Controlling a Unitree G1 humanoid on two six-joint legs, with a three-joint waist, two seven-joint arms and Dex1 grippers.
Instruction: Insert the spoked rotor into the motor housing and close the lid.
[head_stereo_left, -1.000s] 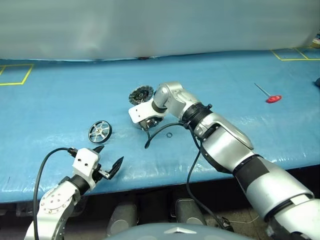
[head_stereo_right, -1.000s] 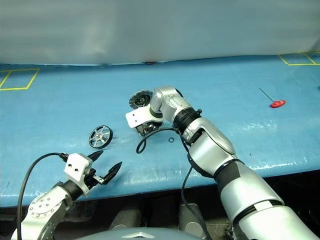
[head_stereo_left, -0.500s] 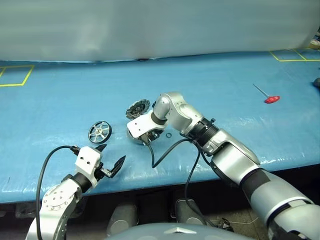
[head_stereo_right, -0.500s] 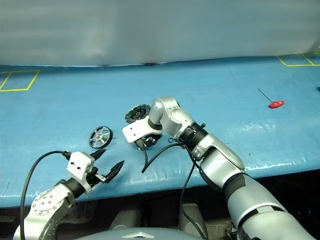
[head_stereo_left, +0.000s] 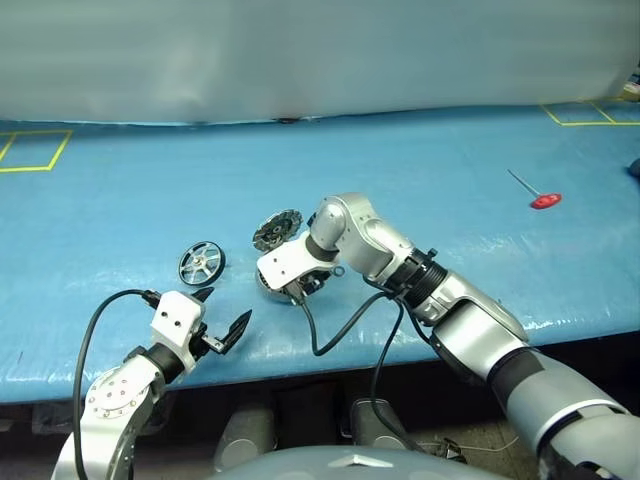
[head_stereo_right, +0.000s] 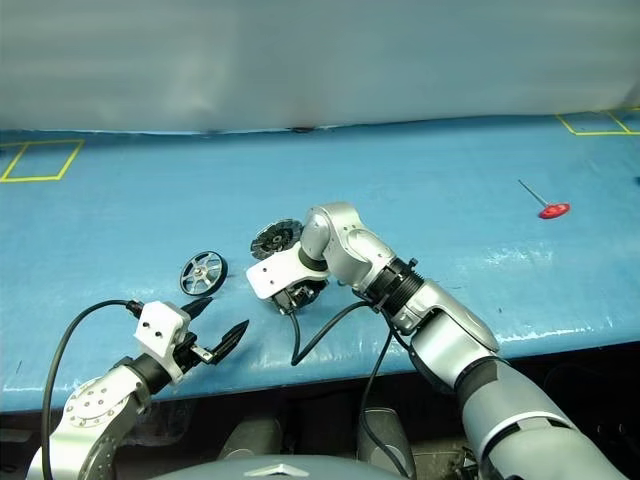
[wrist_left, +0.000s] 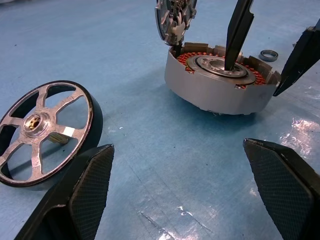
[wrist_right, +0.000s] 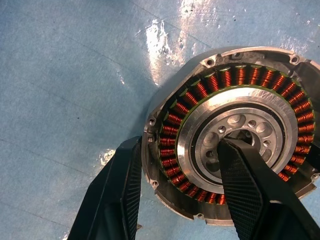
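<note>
While the round shallow grey metal motor housing (wrist_left: 220, 82) with its ring of copper-brown windings sits on the blue plastic-covered table (head_stereo_left: 120, 210), the right gripper (wrist_right: 177, 192) straddles its wall, one black finger outside the rim and one planted in the silver centre hub, pinching the housing between them. The round grey metal lid (head_stereo_left: 277, 229) stands tilted open at the housing's far edge, its dark detailed inner face showing. To the housing's left, apart from it, lies the spoked rotor (wrist_left: 42, 132), a small wheel with a dark outer rim and shiny silver spokes. The left gripper (wrist_left: 182, 192) hovers nearer than the housing, fingers spread wide and empty.

Both metal parts look rigid, smooth and fairly heavy for their size; the windings seem delicate. The rotor is probably best gripped across its dark rim.

No brand, label or readable writing shows on anything.
</note>
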